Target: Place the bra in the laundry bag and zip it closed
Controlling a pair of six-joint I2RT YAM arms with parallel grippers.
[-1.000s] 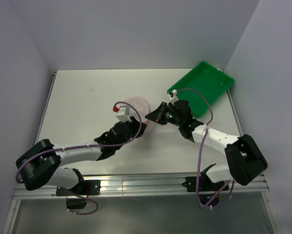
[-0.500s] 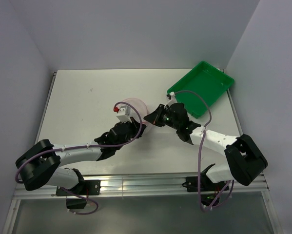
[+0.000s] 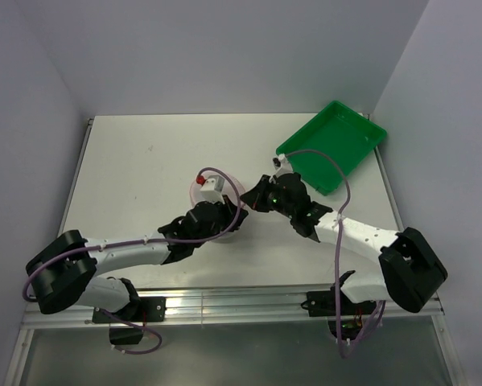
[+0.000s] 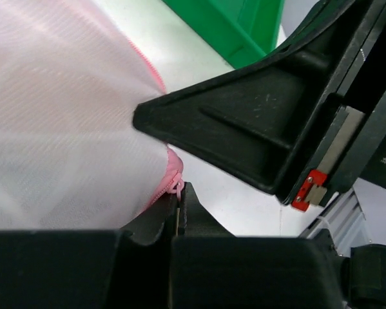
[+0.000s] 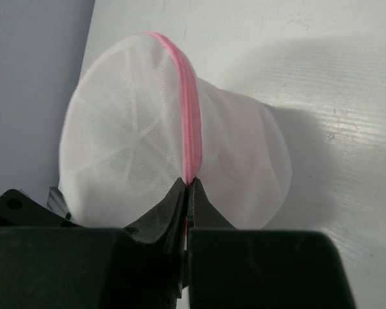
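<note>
Bears a green tray [image 3: 334, 146] askew at the far right corner of the white table [image 3: 136, 173]. Carries a mesh laundry bag [image 5: 131, 145] near the middle, apart from the tray.

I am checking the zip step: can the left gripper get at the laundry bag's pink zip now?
Probably yes. The left gripper looks shut on the pink zip of the laundry bag; the right gripper pinches the zip nearby and does not block it.

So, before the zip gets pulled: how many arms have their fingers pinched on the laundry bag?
2. The left gripper pinches the pink zip rim at the laundry bag's edge; the right gripper pinches the same rim close by.
</note>
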